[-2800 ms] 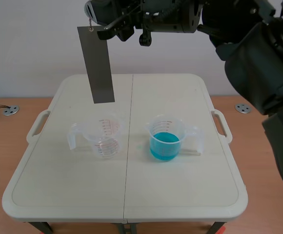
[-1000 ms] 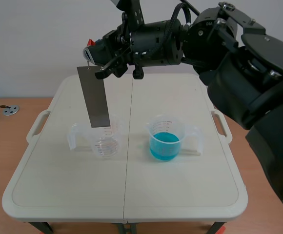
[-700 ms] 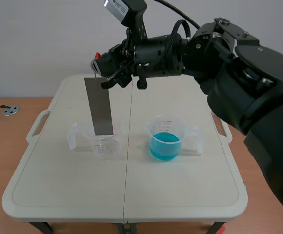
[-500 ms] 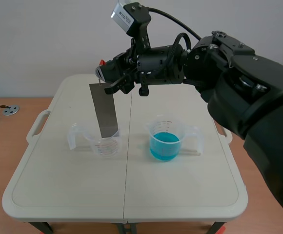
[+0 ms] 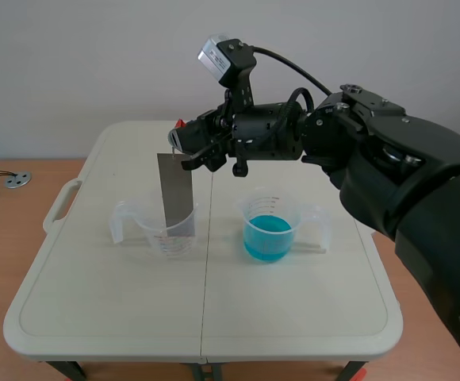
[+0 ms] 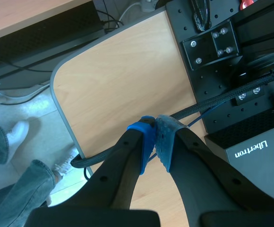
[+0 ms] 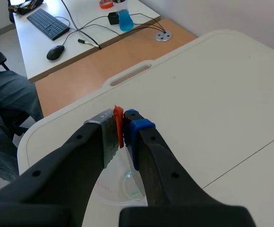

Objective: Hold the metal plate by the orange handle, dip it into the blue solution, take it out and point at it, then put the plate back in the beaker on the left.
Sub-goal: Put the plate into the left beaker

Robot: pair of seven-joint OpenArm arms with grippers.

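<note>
Metal plate (image 5: 176,190) hangs nearly upright at centre left of the scene view, its lower end down inside the clear beaker (image 5: 155,228); whether it reaches the beaker's floor cannot be told. Its orange handle (image 7: 118,124) is clamped between the two pads of the right gripper (image 7: 121,124), which is closed tight on it. A second beaker (image 5: 270,225), just right of the table's middle seam, holds the blue solution (image 5: 268,238) and stands apart from the first.

Both beakers sit on a pale folding table (image 5: 293,317) with moulded side handles. A brown wooden desktop (image 5: 8,238) shows at both edges of the scene view, and a plain light wall (image 5: 71,63) fills the top. Ahead of the right gripper, in its wrist view, a desk carries a keyboard (image 7: 47,22), a mouse (image 7: 55,52) and a blue bottle (image 7: 123,20).

The right arm (image 5: 373,167) comes in from the right edge and stretches level across the upper middle, its wrist still right of the seam and only the gripper's fingers reaching past it toward the clear beaker.

The left gripper (image 6: 155,139) points down over a wooden desktop (image 6: 123,80) and a black cable (image 6: 193,106), its pads pressed together with nothing between them. A person's jeans leg (image 6: 9,203) and a white shoe (image 6: 14,132) lie on the floor beyond the desk's edge.
</note>
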